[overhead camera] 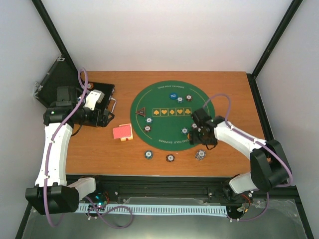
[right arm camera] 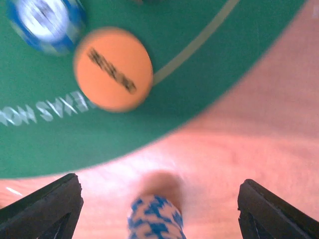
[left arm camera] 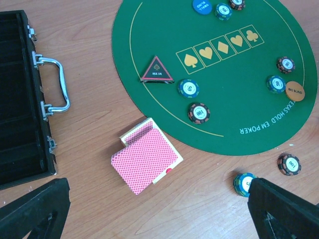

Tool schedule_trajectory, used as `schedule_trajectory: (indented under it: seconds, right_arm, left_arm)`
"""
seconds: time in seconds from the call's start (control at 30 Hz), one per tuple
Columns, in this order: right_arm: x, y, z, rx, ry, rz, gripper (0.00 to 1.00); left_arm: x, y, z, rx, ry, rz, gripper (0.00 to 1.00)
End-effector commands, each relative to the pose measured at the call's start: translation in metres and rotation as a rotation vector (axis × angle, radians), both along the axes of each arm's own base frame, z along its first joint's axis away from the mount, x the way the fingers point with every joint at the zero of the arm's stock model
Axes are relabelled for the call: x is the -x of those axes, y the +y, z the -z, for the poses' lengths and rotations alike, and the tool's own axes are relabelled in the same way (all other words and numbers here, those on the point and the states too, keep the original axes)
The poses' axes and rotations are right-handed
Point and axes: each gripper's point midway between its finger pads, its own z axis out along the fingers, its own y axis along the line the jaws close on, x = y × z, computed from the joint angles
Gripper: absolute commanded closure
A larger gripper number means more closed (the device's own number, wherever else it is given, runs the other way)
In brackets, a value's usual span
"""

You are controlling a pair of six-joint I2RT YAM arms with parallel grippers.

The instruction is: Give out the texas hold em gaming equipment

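Left jaws: wide apart, holding nothing, above the desk (left arm camera: 89,50).
Red-backed cards (left arm camera: 146,160): skewed pile just ahead of the left jaws, on bare desk beside the green mat (left arm camera: 234,89).
Black case (left arm camera: 22,99): open, ahead and to the left of the left jaws.
Triangular button (left arm camera: 156,70): farther ahead, on the mat.
Right jaws: apart, touching nothing.
Blue-and-white chips (right arm camera: 155,219): short of the right jaws, clear of both, on the desk.
Orange button (right arm camera: 113,68): ahead-left of the right jaws, on the mat near its rim, beside a blue-rimmed chip (right arm camera: 45,22).
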Motion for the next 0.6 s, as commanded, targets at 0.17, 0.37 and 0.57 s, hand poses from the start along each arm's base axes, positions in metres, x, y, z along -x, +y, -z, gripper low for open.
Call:
schedule_trajectory:
  seconds: [0.17,0.37,0.57]
  right_arm:
    - [0.044,-0.008,0.006,-0.011,0.045,0.074,0.14]
    - [0.058,-0.002,0.02,-0.001,0.083,0.06,0.18]
    - [0.063,-0.001,0.028,0.021,0.092,0.052,0.28]
  left_arm:
    - [0.006,-0.004,-0.01,0.022,-0.038,0.013,0.0]
    - [0.005,-0.004,-0.011,0.024,-0.043,0.015,0.0]
    - [0.003,-0.004,-0.013,0.025,-0.042,0.014,0.0]
